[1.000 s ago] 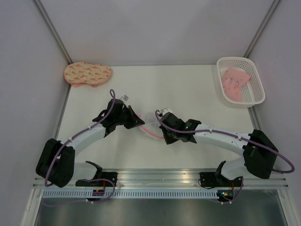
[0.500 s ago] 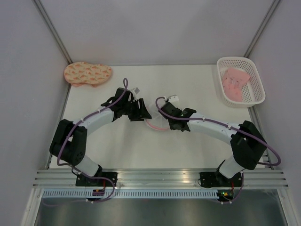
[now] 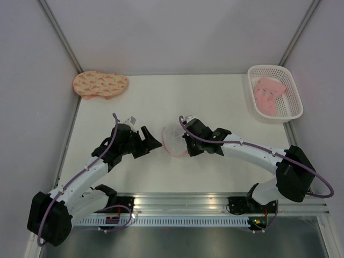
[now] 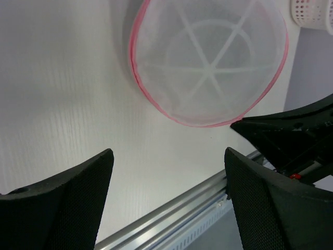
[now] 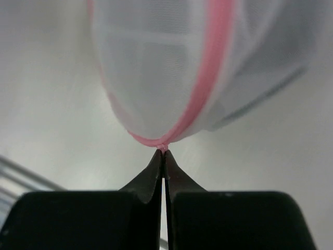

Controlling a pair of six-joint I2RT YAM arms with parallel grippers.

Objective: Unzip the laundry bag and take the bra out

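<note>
The laundry bag (image 3: 173, 138), a round white mesh pouch with a pink zipper rim, sits at the middle of the table. My right gripper (image 3: 186, 144) is shut on the pink rim at the bag's right side; in the right wrist view the closed tips (image 5: 164, 151) pinch a small pink tab of the bag (image 5: 156, 67). My left gripper (image 3: 153, 141) is open just left of the bag, apart from it. In the left wrist view its fingers (image 4: 167, 156) stand wide with only table between them, the bag (image 4: 208, 57) beyond. The bra is at the back left.
A white lattice basket (image 3: 275, 70) with a pink garment (image 3: 269, 92) stands at the back right. The peach patterned padded bra (image 3: 100, 84) lies at the back left. A metal rail (image 3: 183, 201) runs along the near edge. Walls close in both sides.
My left gripper has opened, let go of the bag and drawn back to the left and nearer. The right gripper has stayed shut on the rim; the bag now shows rounder.
</note>
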